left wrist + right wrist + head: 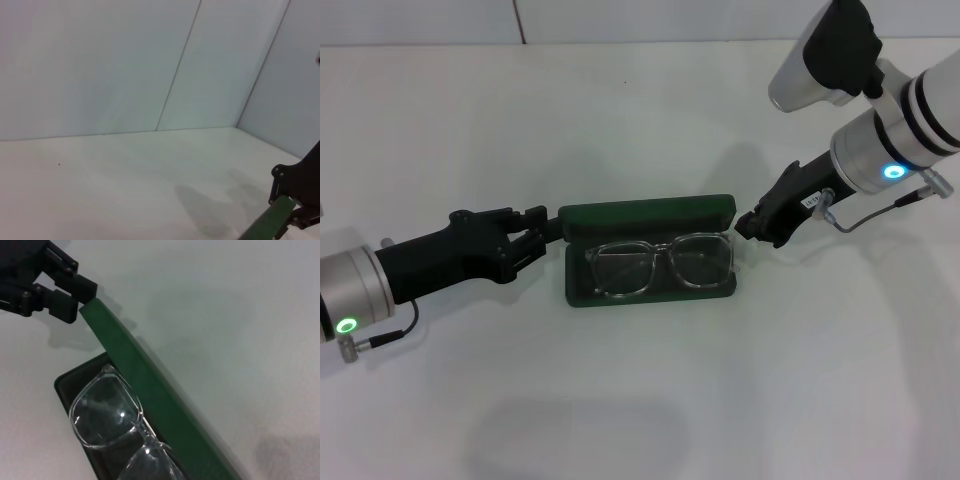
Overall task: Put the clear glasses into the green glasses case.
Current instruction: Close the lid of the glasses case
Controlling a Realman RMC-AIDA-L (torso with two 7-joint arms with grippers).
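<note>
The clear glasses (662, 264) already lie in the tray of the green glasses case (650, 218), lenses up on the dark lining, and the case sits open on the white surface (640, 400) with its lid standing roughly upright along the far edge. The left hand (542, 232) is at the lid's left end; in the right wrist view its fingers (65, 300) sit right at that corner of the lid, apparently pinching it, narrow rather than spread. The right hand (752, 224) is just beside the case's right end, near the lid corner, and whether it is open or closed cannot be told.

What is probably left is closing the lid, and that is where trouble could come. The glasses look about as wide as the tray, and their right side sits close to the tray's right wall; if the frame rides on the rim, a lid pushed down could clamp on it or pop the glasses out. With the lid gripped only at one end, a downward push could also twist or slide the light case across the surface
</note>
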